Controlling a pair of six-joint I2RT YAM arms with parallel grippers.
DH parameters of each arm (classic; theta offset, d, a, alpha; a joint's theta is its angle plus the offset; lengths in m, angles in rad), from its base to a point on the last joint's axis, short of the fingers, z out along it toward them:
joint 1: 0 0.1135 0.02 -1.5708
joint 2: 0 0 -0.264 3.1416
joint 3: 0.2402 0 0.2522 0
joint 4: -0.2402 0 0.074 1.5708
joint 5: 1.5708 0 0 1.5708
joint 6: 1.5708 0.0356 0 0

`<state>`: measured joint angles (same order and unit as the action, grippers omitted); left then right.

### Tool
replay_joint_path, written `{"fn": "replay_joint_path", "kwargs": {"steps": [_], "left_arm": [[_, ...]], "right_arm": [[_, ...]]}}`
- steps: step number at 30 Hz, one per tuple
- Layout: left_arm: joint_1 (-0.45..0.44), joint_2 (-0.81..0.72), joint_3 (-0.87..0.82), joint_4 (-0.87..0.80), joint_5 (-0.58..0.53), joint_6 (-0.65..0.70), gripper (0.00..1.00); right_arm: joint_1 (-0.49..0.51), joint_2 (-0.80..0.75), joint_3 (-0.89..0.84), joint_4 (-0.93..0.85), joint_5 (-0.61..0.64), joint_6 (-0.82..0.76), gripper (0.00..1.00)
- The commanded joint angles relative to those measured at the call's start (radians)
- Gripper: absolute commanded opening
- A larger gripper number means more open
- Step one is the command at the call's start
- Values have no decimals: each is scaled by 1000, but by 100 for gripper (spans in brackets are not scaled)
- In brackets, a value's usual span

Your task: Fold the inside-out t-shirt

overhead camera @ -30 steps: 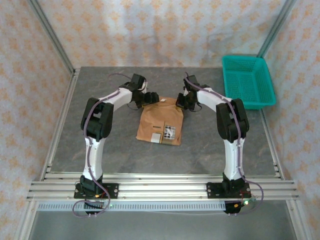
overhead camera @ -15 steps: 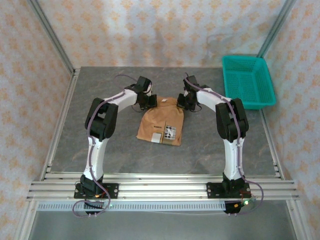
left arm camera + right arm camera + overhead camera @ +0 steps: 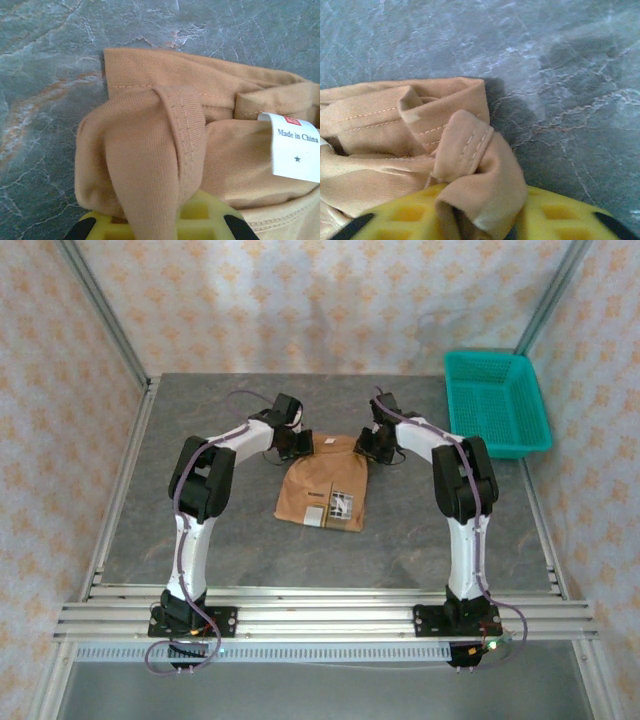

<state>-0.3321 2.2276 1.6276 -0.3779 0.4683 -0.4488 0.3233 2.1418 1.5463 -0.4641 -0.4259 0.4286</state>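
Midway across the grey table (image 3: pixel 250 550), the inside-out t-shirt (image 3: pixel 322 485) lies folded small. The left gripper (image 3: pixel 297 445) is pinched tight on its far left corner, probably to square that edge. The right gripper (image 3: pixel 368 447) has cloth bunched between its pads (image 3: pixel 560 215), but I can't tell if it grips.

Tan t-shirt (image 3: pixel 385 130) bunched at the left on the grey marbled table (image 3: pixel 560 60), a stitched hem curled into a raised fold, that fold lying between the right pincer's (image 3: pixel 480 220) yellow waffled fingers (image 3: pixel 560 215) at the bottom edge
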Motion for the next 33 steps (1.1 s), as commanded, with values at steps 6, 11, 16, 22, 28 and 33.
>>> {"fn": "replay_joint_path", "kwargs": {"steps": [6,11,16,22,28,33], "left_arm": [[-2,-35,-65,-55,-23,-35,0],[-4,-102,-137,22,18,-95,0],[-10,-204,-235,87,4,-145,0],[-13,-283,-234,87,-23,-136,0],[-9,-310,-149,57,-40,-113,0],[14,-260,8,-11,-23,-91,0]], "right_arm": [[47,87,31,47,-35,9,8],[47,46,5,18,-18,5,0],[48,-73,-90,71,-39,9,0],[42,-143,-76,98,-83,11,0],[14,-142,11,91,-116,27,0],[-8,-104,159,54,-117,11,0]]}}
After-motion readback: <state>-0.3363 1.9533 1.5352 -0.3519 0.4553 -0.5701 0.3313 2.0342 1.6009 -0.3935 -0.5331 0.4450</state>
